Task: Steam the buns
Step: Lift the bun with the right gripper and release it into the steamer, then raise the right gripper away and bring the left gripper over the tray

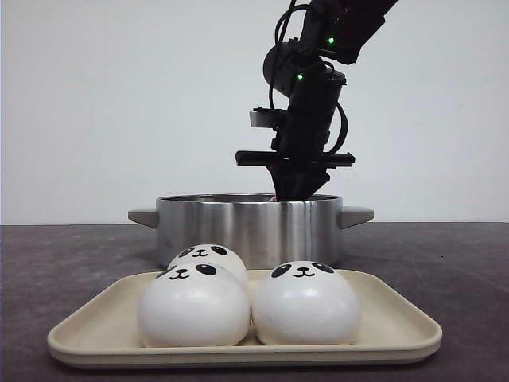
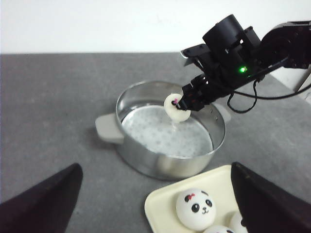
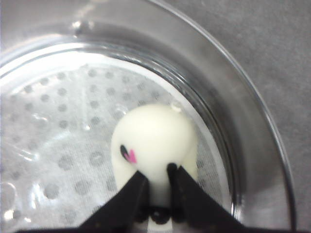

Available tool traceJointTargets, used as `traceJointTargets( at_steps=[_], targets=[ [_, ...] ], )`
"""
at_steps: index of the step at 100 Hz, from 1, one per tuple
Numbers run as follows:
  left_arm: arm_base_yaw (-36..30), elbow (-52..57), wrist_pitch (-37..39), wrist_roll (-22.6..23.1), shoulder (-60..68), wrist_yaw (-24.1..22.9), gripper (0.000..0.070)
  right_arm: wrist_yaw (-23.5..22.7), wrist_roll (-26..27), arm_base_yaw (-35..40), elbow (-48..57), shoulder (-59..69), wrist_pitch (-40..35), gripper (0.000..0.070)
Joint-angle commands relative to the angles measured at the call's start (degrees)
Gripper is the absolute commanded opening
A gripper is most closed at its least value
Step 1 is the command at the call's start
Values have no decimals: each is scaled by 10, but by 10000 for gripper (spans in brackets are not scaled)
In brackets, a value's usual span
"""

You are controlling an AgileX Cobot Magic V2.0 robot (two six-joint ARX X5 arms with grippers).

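- Nearest the front camera: cream tray (image 1: 402, 330) carrying three panda-faced buns (image 1: 305, 303), packed close, the front two touching.
- Behind the tray: steel steamer pot (image 1: 250, 227) with side handles; perforated steamer plate (image 2: 160, 133) inside, nothing lying on it yet.
- Right gripper (image 3: 156, 190): jaws narrow, pinching the fourth bun (image 3: 154, 143) at one edge, suspended over the plate inside the pot rim.
- Left gripper (image 2: 155, 204): jaws spread wide, holding nothing, hanging above the table near the tray.
- Handling judgement: the held bun looks squeezed where the fingertips (image 3: 133, 187) bite, so probably soft, light and springy. Smooth skin may slip. Grip low on the sides of the dome, moderate squeeze.
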Motion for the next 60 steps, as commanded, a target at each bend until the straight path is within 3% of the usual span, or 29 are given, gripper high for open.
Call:
traceJointTargets(
  at_steps=[1, 14, 21, 36, 48, 52, 60],
  targets=[
    [-2, 4, 0, 5, 6, -1, 594, 2, -5, 1, 11, 15, 3, 49],
    [-2, 4, -1, 5, 6, -1, 594, 2, -5, 2, 11, 16, 3, 421],
    [-2, 4, 0, 5, 6, -2, 594, 1, -5, 2, 11, 16, 3, 495],
    [-2, 4, 0, 5, 6, -2, 594, 2, -4, 2, 16, 13, -14, 495],
    [-2, 4, -2, -7, 6, -1, 590, -1, -4, 2, 60, 8, -78, 472],
    [-2, 4, -1, -12, 7, -1, 586, -5, -5, 2, 82, 2, -108, 385],
    [-2, 4, -3, -19, 18, 1, 532, -15, -15, 5, 124, -20, -156, 91]
  ],
)
